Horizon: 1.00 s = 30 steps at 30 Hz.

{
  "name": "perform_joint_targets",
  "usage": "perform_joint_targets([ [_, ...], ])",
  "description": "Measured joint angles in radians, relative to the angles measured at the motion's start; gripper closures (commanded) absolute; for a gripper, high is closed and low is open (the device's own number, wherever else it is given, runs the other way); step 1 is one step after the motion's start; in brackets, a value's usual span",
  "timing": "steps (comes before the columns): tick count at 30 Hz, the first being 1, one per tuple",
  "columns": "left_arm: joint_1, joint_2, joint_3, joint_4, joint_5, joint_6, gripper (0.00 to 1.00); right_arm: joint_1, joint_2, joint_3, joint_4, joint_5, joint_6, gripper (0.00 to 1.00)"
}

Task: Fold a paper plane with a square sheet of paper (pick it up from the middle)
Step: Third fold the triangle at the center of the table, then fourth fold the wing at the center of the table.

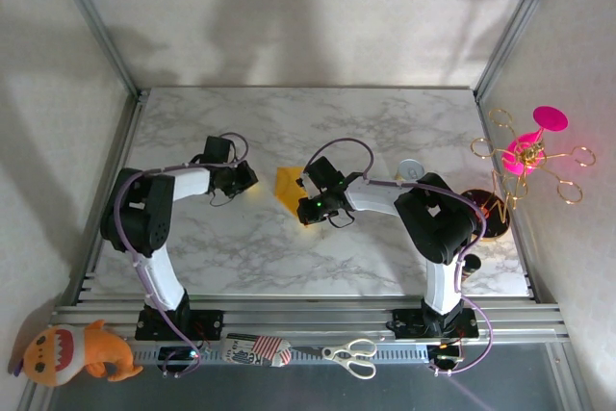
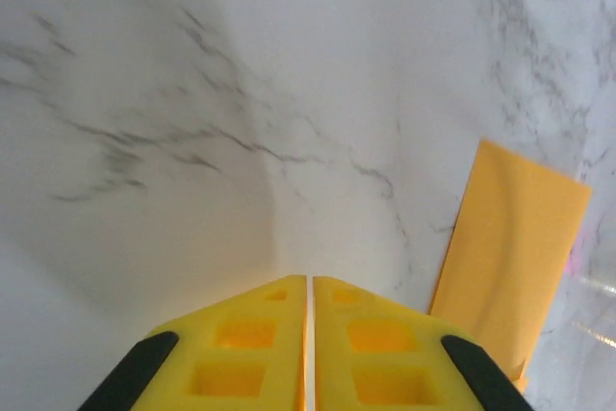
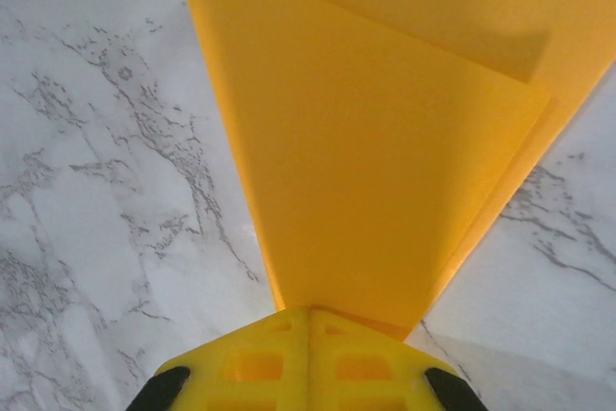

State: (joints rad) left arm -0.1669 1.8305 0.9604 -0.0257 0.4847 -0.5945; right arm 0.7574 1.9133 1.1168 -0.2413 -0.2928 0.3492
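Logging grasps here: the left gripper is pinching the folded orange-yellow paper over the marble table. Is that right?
Not the left: the right gripper is pinching the folded paper over the marble table. The right wrist view shows the paper running into its closed fingertips. The left gripper is shut beside it, holding nothing.

marble table (image 1: 289, 262), pale shadowed walls (image 1: 318, 16)

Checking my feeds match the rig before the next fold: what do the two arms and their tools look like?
Both the left arm and right arm have white link shells, black joint housings and black bases, with a purple cable looped along each. The left tool and right tool have bright yellow fingers moulded with square recesses, flanked by black edges.
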Motion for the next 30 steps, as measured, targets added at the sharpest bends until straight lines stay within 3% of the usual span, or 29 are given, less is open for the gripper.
perform_joint_targets([
  [5, -0.016, -0.158, -0.043, 0.016, -0.001, -0.039, 0.78, 0.000, 0.002, 0.021, -0.009, 0.002, 0.069, 0.88],
  [10, -0.091, -0.277, -0.127, 0.093, 0.013, -0.103, 0.78, 0.000, -0.028, 0.021, 0.051, 0.009, 0.170, 0.80],
  [17, -0.192, -0.256, -0.232, 0.188, 0.040, -0.152, 0.86, 0.000, -0.209, -0.121, 0.238, 0.031, 0.314, 0.80],
  [30, -0.272, -0.087, -0.235, 0.305, 0.070, -0.196, 0.91, 0.035, -0.079, -0.050, 0.168, 0.153, 0.435, 0.88],
])
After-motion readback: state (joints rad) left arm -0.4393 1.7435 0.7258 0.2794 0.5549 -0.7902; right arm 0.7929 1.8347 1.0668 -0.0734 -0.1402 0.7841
